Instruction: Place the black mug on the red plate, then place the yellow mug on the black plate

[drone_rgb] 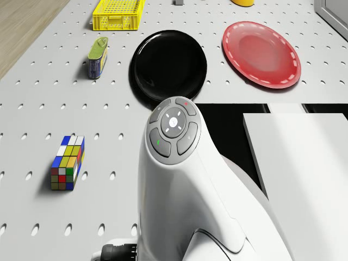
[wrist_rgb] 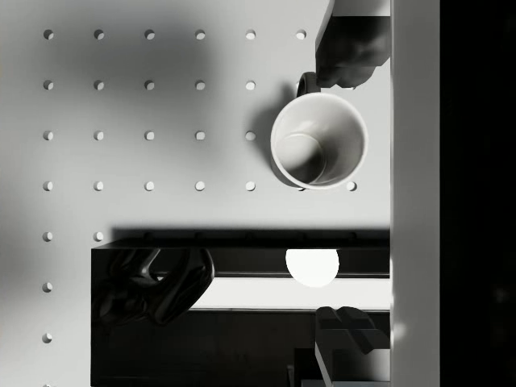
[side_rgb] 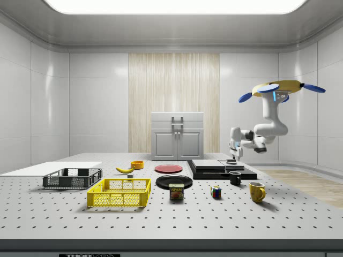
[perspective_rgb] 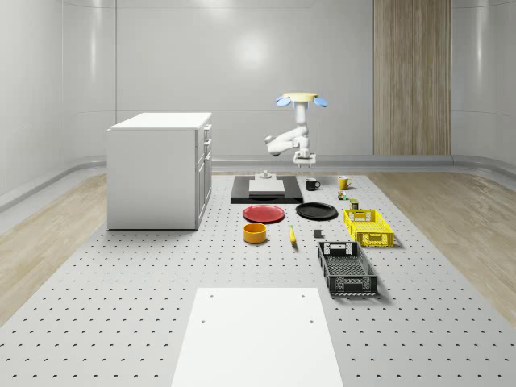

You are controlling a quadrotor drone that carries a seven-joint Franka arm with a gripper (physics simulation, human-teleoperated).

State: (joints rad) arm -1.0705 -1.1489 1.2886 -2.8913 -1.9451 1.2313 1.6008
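Two mugs: black mug (perspective_rgb: 312, 185) upright on the surface, yellow mug (perspective_rgb: 343, 182) just beside it
Drone (perspective_rgb: 301, 100): hovering above black mug
Gripper (perspective_rgb: 305, 161): above black mug, jaws spread
Red plate (perspective_rgb: 264, 214): near black mug, black plate (perspective_rgb: 316, 211) alongside

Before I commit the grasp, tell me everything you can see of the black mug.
The black mug stands upright on the perforated table, untouched, beside the dark platform and behind the black plate in the whole-scene view. It looks glossy black outside, with a pale, empty interior and a small loop handle. The gripper hangs above it under the hovering drone. The yellow mug stands apart.
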